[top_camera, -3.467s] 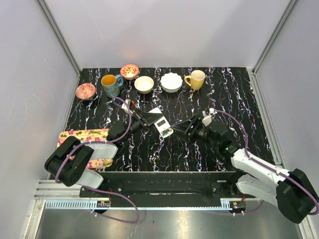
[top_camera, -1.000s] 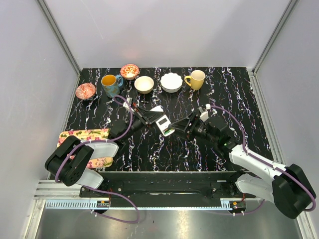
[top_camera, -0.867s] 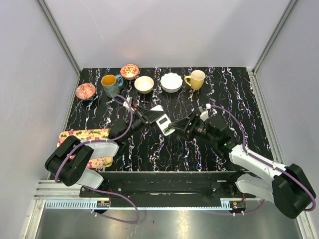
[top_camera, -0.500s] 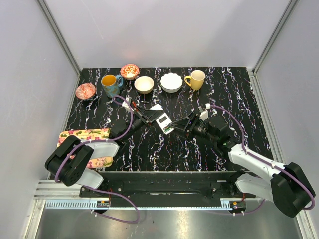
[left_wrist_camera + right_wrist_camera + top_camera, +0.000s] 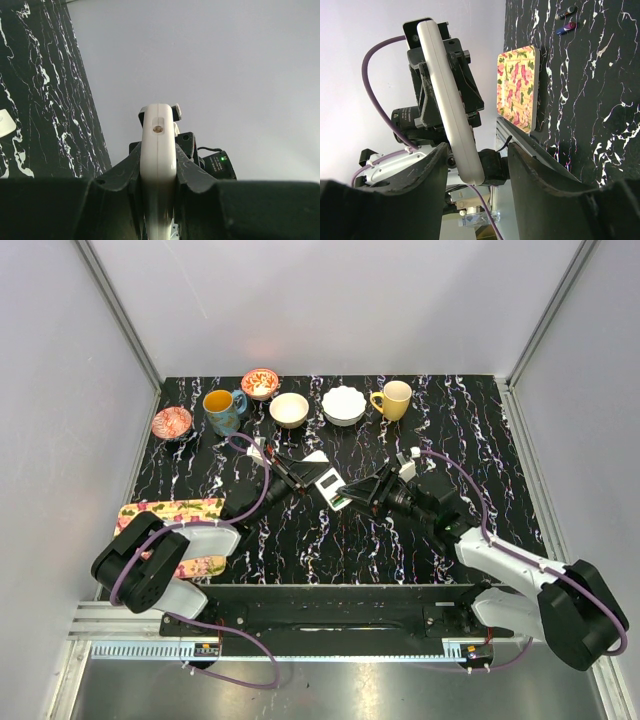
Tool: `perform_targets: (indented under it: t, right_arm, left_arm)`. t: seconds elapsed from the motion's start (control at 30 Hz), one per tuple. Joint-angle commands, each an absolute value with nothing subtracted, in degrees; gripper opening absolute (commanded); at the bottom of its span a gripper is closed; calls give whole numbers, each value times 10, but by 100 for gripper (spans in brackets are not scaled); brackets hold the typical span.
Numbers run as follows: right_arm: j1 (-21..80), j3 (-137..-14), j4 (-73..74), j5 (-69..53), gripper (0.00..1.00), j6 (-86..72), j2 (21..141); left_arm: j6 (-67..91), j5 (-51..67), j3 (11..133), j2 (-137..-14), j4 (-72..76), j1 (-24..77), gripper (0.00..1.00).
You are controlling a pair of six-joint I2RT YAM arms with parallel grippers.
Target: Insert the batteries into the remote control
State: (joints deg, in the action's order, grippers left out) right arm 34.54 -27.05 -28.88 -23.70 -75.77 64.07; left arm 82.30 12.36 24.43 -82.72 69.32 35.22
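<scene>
My left gripper [image 5: 306, 476] is shut on the white remote control [image 5: 328, 485] and holds it tilted above the table. The left wrist view shows the remote control [image 5: 158, 150] edge-on, clamped between both fingers [image 5: 190, 172]. My right gripper [image 5: 357, 496] is open, with its jaws on either side of the remote's free end. In the right wrist view that end [image 5: 465, 160] sits between the spread fingers [image 5: 535, 180], nearer the left one and not gripped. Two small batteries [image 5: 567, 12] lie on the table far behind. A thin white panel [image 5: 315, 458] lies beside the left gripper.
Along the back stand a patterned dish [image 5: 172, 422], a blue mug [image 5: 222, 409], a red bowl [image 5: 260, 383], a cream bowl [image 5: 289, 409], a white scalloped bowl [image 5: 343, 405] and a yellow mug [image 5: 394, 399]. A floral tray [image 5: 168, 510] lies at the front left and also shows in the right wrist view [image 5: 517, 90].
My right gripper has moved left until its open jaws straddle the remote's end. My left gripper has lifted the remote slightly and keeps hold of it.
</scene>
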Motion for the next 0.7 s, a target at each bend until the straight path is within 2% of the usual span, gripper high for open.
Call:
perform_targets:
  t: [0.0, 0.1, 0.23, 0.27, 0.47, 0.67]
  right_arm:
    - [348, -264, -279, -254, 54, -753, 656]
    - [349, -265, -282, -254, 52, -754, 660]
    - [350, -265, -283, -254, 43, -755, 664]
    - [350, -266, -283, -254, 38, -756, 664]
    - [350, -271, -280, -258, 28, -756, 668]
    - [350, -283, -258, -259, 7, -744, 659]
  left_arm:
    - [839, 93, 287, -821, 954, 359, 0]
    - [839, 90, 287, -821, 954, 360, 0]
    - [839, 89, 285, -821, 954, 360, 0]
    - [838, 86, 284, -821, 954, 360, 0]
    - [838, 81, 279, -825, 954, 360, 0]
    - [851, 90, 274, -838, 954, 360, 1]
